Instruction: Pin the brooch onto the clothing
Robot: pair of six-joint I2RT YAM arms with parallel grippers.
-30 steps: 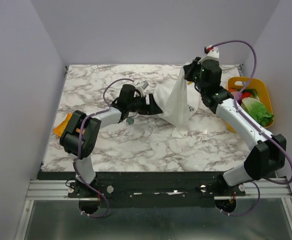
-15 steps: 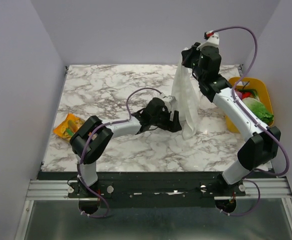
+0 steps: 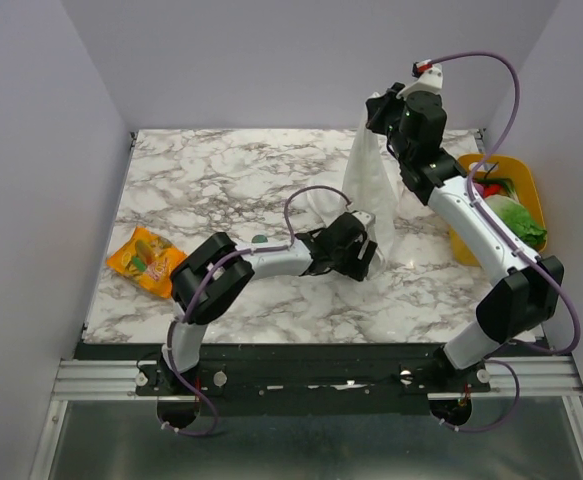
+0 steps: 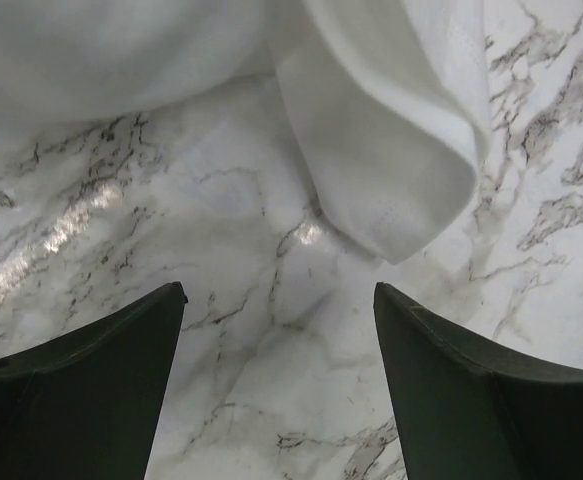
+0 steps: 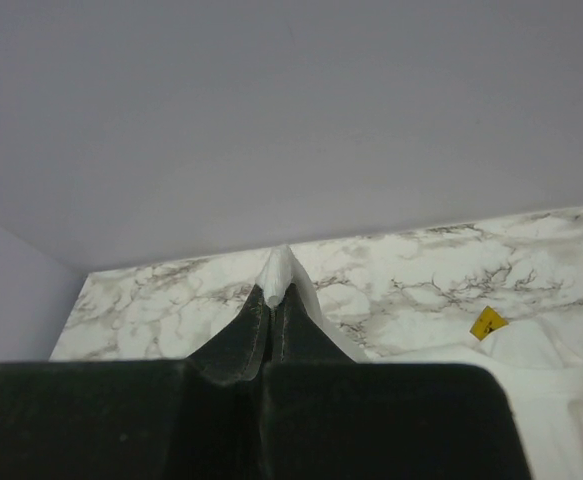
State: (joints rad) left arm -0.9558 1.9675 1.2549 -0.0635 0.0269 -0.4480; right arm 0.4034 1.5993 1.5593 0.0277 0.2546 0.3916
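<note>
Left wrist view: the left gripper, jaws wide and empty, hovers over the marble table just short of the T-shirt hem. The right gripper is clamped on a thin fold, so the T-shirt hangs from it. A dark speck beside the left forearm, probably the brooch, lies unheld. A forearm sweep could knock it away, or the fold could slip free.

The left arm swings right across the tabletop. Its fingers, a second ago just beside the brooch, now sit well apart from it at the lower edge of the T-shirt. The right fingers rise a little higher, so the cloth hangs higher but still spreads leftward at its lower end. With the left elbow shifted right, the orange snack packet is fully uncovered.
</note>
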